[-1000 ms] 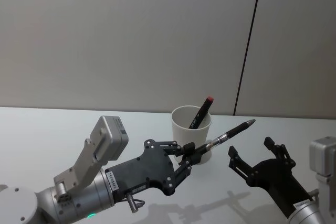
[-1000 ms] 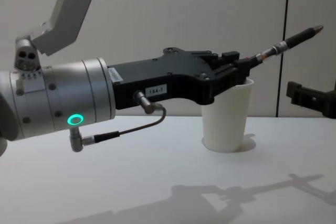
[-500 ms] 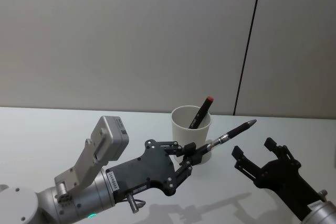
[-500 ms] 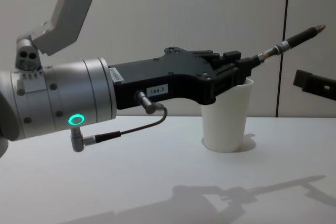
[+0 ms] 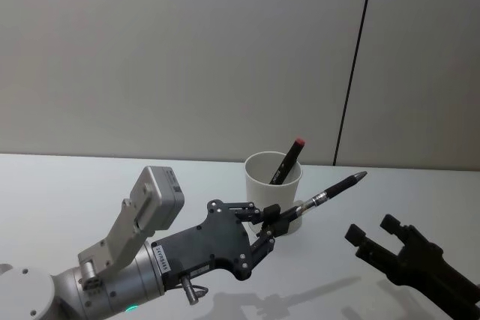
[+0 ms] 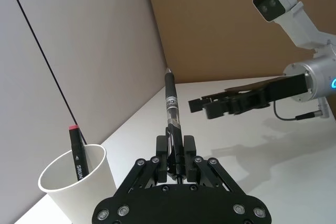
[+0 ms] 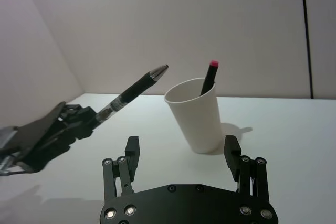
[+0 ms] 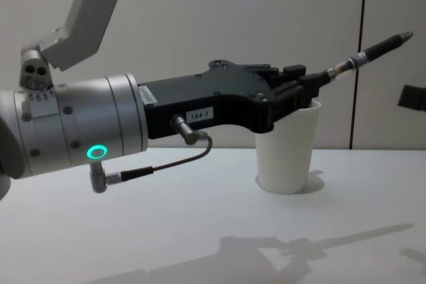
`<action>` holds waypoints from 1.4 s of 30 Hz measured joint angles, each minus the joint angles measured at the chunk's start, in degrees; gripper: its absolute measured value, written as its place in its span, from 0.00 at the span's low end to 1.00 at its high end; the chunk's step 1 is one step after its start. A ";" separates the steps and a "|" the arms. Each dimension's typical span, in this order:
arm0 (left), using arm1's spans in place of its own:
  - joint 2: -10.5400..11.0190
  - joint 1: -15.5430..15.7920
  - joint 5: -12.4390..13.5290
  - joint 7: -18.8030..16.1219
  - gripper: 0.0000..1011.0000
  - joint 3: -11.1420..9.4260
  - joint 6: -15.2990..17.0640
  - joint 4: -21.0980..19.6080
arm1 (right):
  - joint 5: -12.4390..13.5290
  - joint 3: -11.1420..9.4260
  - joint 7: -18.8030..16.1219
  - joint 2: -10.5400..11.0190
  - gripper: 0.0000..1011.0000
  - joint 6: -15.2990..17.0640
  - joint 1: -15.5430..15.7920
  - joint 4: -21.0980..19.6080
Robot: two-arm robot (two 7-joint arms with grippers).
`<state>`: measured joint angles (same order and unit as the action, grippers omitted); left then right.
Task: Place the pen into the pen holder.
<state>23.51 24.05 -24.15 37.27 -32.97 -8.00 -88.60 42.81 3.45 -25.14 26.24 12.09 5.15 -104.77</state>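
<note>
The left arm's brushed silver cylindrical wrist (image 8: 80, 134) carries a glowing green ring light (image 8: 98, 152) and a thin dark looping cable (image 8: 168, 163). Its matte black left gripper (image 5: 281, 217) bears a small white numbered label (image 8: 199, 116). The black right gripper (image 7: 181, 144) shows small silver screws (image 7: 110, 213) along its linkage plate.
</note>
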 joint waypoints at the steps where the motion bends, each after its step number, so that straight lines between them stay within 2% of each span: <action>1: 0.00 0.00 0.00 0.00 0.18 0.00 0.00 0.00 | 0.97 -0.23 -0.64 0.19 0.99 0.60 0.12 -0.06; 11: 0.00 0.00 0.01 -0.01 0.18 0.00 0.00 0.00 | 10.06 -2.70 -4.53 1.02 0.99 5.72 1.06 -0.53; 12: 0.00 0.00 0.01 -0.01 0.18 0.00 0.00 0.00 | 11.46 -2.97 -4.72 0.87 0.99 6.42 1.08 -0.57; 21: 0.00 -0.01 0.01 -0.01 0.18 0.00 0.00 0.00 | 18.15 -3.42 -4.02 -1.04 0.99 10.44 0.22 -0.46; 30: 0.00 0.00 0.01 -0.01 0.18 0.00 0.00 0.00 | 22.10 -2.28 -2.64 -2.87 0.99 12.79 -2.03 1.12; 42: 0.00 -0.01 0.01 -0.01 0.18 0.00 0.00 0.00 | 24.34 -0.02 -2.88 -4.35 0.99 13.80 -4.90 3.73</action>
<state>23.52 24.04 -24.14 37.26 -32.96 -8.00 -88.61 67.15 3.43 -28.02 21.89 25.90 0.25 -101.03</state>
